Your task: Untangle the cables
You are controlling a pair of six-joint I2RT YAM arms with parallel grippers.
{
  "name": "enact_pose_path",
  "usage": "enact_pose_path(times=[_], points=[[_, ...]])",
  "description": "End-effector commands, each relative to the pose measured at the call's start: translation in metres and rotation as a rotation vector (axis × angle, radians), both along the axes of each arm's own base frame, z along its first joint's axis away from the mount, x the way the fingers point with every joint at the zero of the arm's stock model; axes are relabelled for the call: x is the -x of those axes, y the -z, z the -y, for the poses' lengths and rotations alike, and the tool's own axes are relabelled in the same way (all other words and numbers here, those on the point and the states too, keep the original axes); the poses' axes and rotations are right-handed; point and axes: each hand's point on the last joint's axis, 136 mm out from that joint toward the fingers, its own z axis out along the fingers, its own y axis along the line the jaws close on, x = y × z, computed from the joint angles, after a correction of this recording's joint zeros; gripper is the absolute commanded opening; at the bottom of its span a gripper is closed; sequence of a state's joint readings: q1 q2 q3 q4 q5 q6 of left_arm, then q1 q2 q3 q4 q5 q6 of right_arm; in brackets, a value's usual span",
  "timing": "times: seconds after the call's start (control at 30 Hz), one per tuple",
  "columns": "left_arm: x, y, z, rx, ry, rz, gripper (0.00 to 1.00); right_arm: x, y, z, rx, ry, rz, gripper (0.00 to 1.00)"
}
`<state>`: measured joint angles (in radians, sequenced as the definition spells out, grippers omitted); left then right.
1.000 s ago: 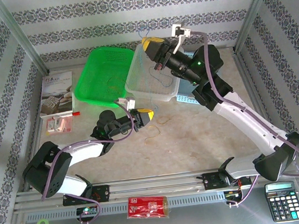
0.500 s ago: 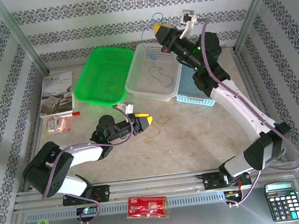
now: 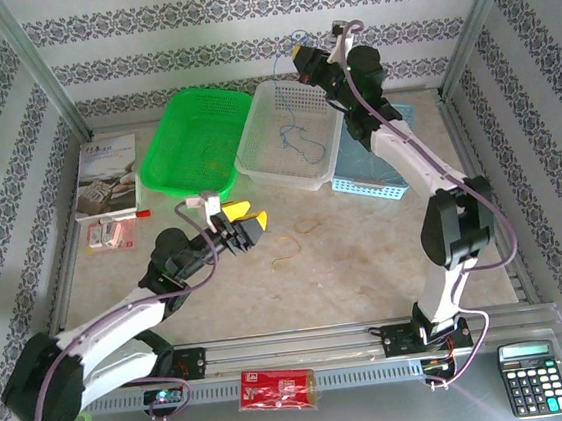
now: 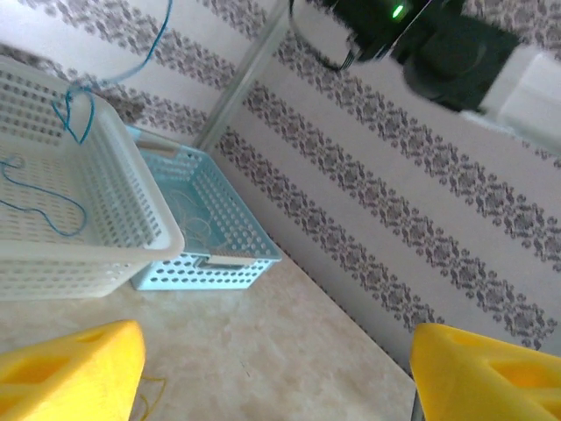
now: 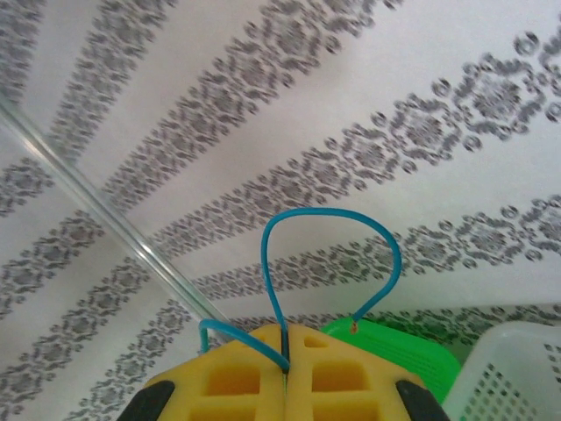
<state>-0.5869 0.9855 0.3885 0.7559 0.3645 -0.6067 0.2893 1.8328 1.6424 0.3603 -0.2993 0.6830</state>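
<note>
While the left hand (image 3: 250,220) hangs above the beige marbled worktop (image 3: 366,252) with its yellow fingers spread wide and grasping nothing, thin yellow cable loops (image 3: 284,263) lie on the surface just beyond it. Farther back, a thin dark blue cable (image 3: 296,136) trails in the white perforated plastic basket (image 3: 282,173) and rises to the right hand (image 3: 302,59). That hand is raised against the patterned back wall (image 3: 193,39), its yellow fingers clenched on the cable, a loop arching above them.

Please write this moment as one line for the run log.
left claw: open, above table | right claw: shut on blue cable, high above white basket
</note>
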Motion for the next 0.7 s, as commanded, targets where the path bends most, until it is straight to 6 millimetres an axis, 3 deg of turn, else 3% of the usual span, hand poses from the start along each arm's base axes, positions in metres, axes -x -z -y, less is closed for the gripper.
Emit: enact_pose_path(times=[0.0, 0.13, 0.23, 0.33, 0.43, 0.67], points=[[-0.006, 0.007, -0.022, -0.059, -0.115, -0.025, 0.83, -0.020, 0.020, -0.002, 0.012, -0.010, -0.018, 0.00], [-0.004, -0.002, -0.028, -0.065, -0.140, -0.021, 0.85, -0.039, 0.083, -0.008, 0.069, -0.019, -0.127, 0.04], [-0.006, -0.004, -0.027, -0.077, -0.139, -0.036, 0.86, -0.047, 0.129, -0.009, 0.122, -0.019, -0.221, 0.29], [-0.008, -0.003, -0.025, -0.089, -0.136, -0.055, 0.86, -0.048, 0.157, -0.004, 0.175, -0.018, -0.305, 0.50], [-0.010, -0.004, -0.025, -0.094, -0.143, -0.067, 0.87, -0.043, 0.157, 0.001, 0.194, -0.025, -0.326, 0.55], [-0.014, -0.001, -0.028, -0.112, -0.167, -0.103, 0.91, -0.010, 0.126, -0.004, 0.185, -0.081, -0.291, 0.56]])
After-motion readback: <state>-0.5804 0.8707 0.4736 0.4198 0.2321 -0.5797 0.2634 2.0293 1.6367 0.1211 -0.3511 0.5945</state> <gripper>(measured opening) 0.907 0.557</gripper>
